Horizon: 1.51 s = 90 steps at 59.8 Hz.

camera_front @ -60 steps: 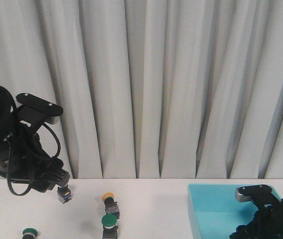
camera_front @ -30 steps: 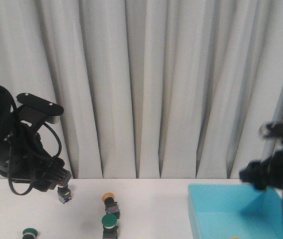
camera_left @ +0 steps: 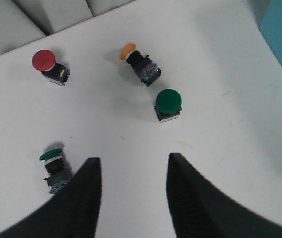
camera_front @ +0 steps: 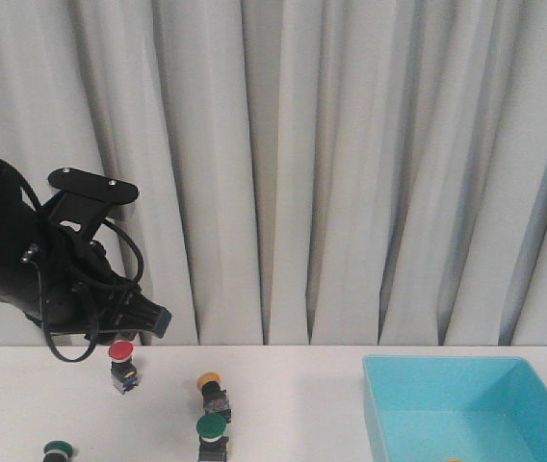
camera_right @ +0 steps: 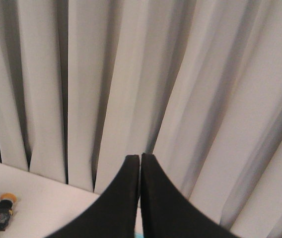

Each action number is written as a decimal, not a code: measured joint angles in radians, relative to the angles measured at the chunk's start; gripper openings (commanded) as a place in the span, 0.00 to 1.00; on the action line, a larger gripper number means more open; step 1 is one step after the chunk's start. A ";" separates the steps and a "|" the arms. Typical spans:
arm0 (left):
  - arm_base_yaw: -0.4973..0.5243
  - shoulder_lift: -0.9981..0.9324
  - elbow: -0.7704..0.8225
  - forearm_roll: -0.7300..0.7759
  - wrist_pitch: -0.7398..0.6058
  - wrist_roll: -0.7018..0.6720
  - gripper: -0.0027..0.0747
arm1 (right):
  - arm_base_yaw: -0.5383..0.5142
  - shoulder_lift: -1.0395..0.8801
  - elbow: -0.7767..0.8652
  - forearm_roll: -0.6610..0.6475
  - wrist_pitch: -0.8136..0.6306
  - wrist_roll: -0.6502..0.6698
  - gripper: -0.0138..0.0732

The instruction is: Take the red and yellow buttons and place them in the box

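A red button (camera_front: 121,351) stands on the white table at the left, seen also in the left wrist view (camera_left: 44,60). A yellow button (camera_front: 211,382) lies on its side near the middle, seen also in the left wrist view (camera_left: 128,51) and the right wrist view (camera_right: 5,199). The light-blue box (camera_front: 389,409) sits at the right, with a small orange speck at its front floor. My left gripper (camera_left: 133,163) is open and empty, held above the table. My right gripper (camera_right: 140,157) is shut and empty, raised and facing the curtain.
Two green buttons (camera_front: 212,428) (camera_front: 57,449) sit near the table's front; they also show in the left wrist view (camera_left: 168,100) (camera_left: 51,156). A white curtain (camera_front: 331,164) hangs behind the table. The left arm (camera_front: 23,260) hangs over the table's left end.
The right arm has risen from the box and left the front view. The left arm has shifted right and up, uncovering the red button's cap.
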 measured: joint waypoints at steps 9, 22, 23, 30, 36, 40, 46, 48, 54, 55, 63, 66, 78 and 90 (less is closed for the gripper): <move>0.000 -0.004 0.001 -0.100 -0.049 0.052 0.02 | 0.000 -0.018 0.000 0.000 0.006 0.010 0.15; 0.000 -0.043 0.001 -0.127 -0.097 0.060 0.03 | 0.000 -0.018 0.000 0.001 0.008 0.011 0.15; 0.000 -0.047 0.001 -0.127 -0.100 0.060 0.03 | 0.000 -0.018 0.000 0.001 0.008 0.011 0.15; 0.000 -0.072 0.001 -0.115 -0.099 0.060 0.03 | 0.000 -0.018 0.000 0.001 0.009 0.011 0.15; 0.000 -0.085 0.001 -0.112 -0.090 0.060 0.03 | 0.000 -0.018 0.000 0.001 0.011 0.011 0.15; 0.000 -0.085 0.001 -0.110 -0.088 0.060 0.03 | 0.000 -0.018 0.000 0.001 0.011 0.011 0.15; 0.000 -0.085 0.001 -0.111 -0.084 0.060 0.03 | 0.000 -0.018 0.000 0.001 0.013 0.011 0.15; 0.000 -0.085 0.001 -0.111 -0.084 0.060 0.03 | 0.000 -0.018 0.000 0.001 0.014 0.011 0.15; 0.000 -0.085 0.001 -0.111 -0.083 0.060 0.03 | 0.000 -0.018 0.000 0.001 0.014 0.011 0.15; 0.000 -0.085 0.001 -0.111 -0.083 0.060 0.03 | 0.000 -0.018 0.000 0.001 0.014 0.011 0.15; 0.000 -0.085 0.001 -0.111 -0.083 0.060 0.03 | 0.000 -0.018 0.000 0.001 0.014 0.011 0.15; 0.000 -0.085 0.001 -0.111 -0.083 0.060 0.03 | 0.000 -0.018 0.000 0.001 0.014 0.011 0.15; 0.000 -0.085 0.001 -0.100 -0.086 0.060 0.03 | 0.000 -0.018 0.000 0.001 0.014 0.011 0.15; 0.000 -0.197 0.099 -0.095 -0.287 0.059 0.03 | 0.000 -0.018 0.000 0.001 0.014 0.011 0.15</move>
